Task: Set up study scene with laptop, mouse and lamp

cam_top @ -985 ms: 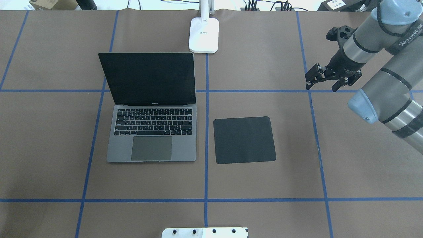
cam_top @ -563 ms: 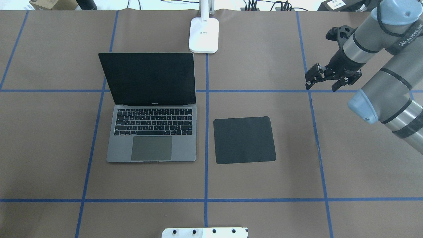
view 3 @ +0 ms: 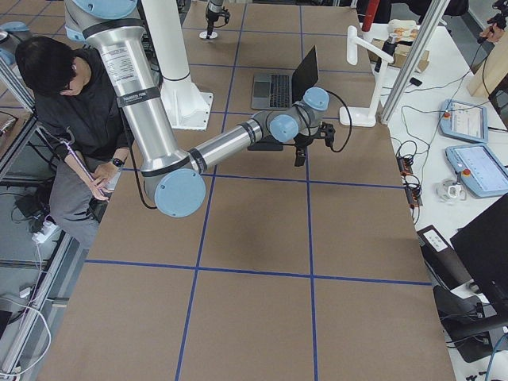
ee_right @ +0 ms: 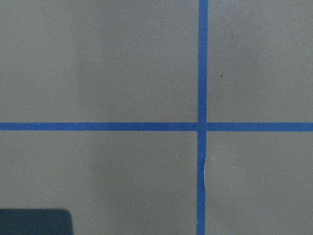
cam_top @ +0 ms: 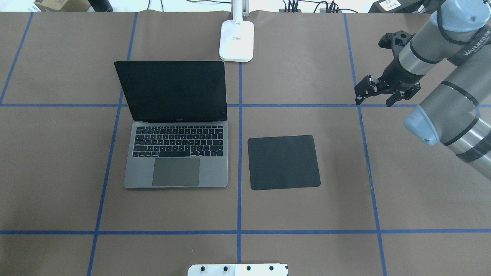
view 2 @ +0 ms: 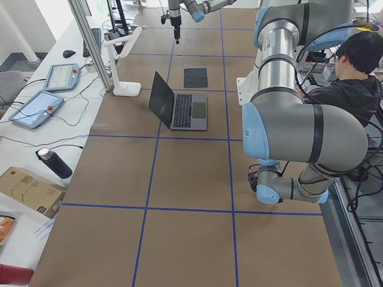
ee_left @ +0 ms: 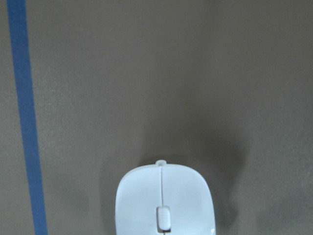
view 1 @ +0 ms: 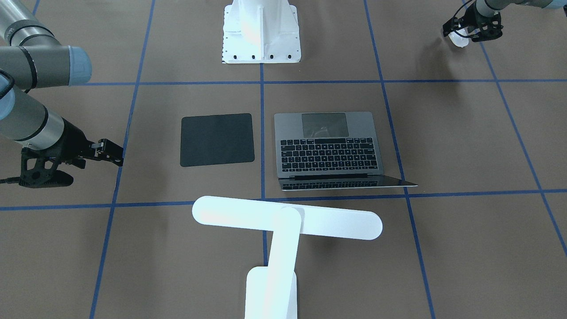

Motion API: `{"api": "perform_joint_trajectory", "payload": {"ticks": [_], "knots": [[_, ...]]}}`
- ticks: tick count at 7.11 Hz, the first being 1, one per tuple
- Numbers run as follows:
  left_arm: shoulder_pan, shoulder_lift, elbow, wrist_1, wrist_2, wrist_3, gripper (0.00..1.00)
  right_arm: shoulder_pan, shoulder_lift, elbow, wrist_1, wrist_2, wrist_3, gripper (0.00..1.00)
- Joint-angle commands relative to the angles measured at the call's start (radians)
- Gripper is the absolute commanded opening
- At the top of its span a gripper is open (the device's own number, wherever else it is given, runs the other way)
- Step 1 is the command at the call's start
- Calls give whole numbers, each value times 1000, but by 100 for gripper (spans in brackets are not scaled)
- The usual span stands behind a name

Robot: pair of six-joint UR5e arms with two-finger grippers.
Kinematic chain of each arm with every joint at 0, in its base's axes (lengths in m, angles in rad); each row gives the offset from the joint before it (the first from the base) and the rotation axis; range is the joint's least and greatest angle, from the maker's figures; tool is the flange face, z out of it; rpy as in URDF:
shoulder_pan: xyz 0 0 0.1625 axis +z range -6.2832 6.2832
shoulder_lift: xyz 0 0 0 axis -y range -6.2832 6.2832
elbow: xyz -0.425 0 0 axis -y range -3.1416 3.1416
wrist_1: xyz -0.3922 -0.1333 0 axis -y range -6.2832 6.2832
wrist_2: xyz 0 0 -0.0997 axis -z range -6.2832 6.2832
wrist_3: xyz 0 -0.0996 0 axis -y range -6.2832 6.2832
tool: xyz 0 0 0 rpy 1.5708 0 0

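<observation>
The left gripper (view 1: 464,34) is open around the mouse (ee_left: 164,200), which sits on the brown table (cam_top: 57,172), with a dark shadow on the paper below. In the view from across the table, the mouse is at about 2 o'clock from the laptop (cam_top: 174,142), well apart from it, near the top right corner. The laptop sits open in the middle of the table, with its dark screen up and its keys showing. Seen from above, the black mousepad (cam_top: 284,162) lies flat at 3 o'clock from the laptop, just beside it, with a blue tape line (cam_top: 239,214) running between them. The lamp (view 1: 283,235) stands at about 1 o'clock from the laptop, at the far edge of the table, and its long white bar reaches out behind the screen. The right gripper (cam_top: 373,101) hangs above the table at about 2 o'clock from the mousepad. Its two fingers are spread wide and nothing is between them. A white metal stand (view 1: 261,33) is bolted down at about 5 o'clock from the laptop, at the near edge. A person (view 3: 75,95) in a dark top sits beside the robot.
</observation>
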Motion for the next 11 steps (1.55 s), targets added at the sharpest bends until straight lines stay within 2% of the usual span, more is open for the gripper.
{"api": "perform_joint_trajectory", "payload": {"ticks": [1, 2, 4, 6, 7, 9, 11], "knots": [[18, 0, 1, -3, 0, -17, 84, -7, -1, 1, -1, -15, 0, 99], [22, 0, -1, -9, 0, -20, 72, -7, -1, 1, -1, -17, 0, 99], [26, 0, -1, -9, 0, -27, 64, -10, -1, 1, -1, -17, 0, 99], [26, 2, -1, -21, 0, -34, 47, -10, -1, 1, -1, -23, -2, 99], [25, 17, -1, -68, 0, -40, 41, -10, -1, 1, -1, -23, -2, 99], [22, 31, -24, -90, 0, -41, 40, -12, -1, 1, -1, -23, -2, 99], [17, 46, -100, -92, 0, -49, 40, -13, -1, -1, -1, -23, -2, 99]]}}
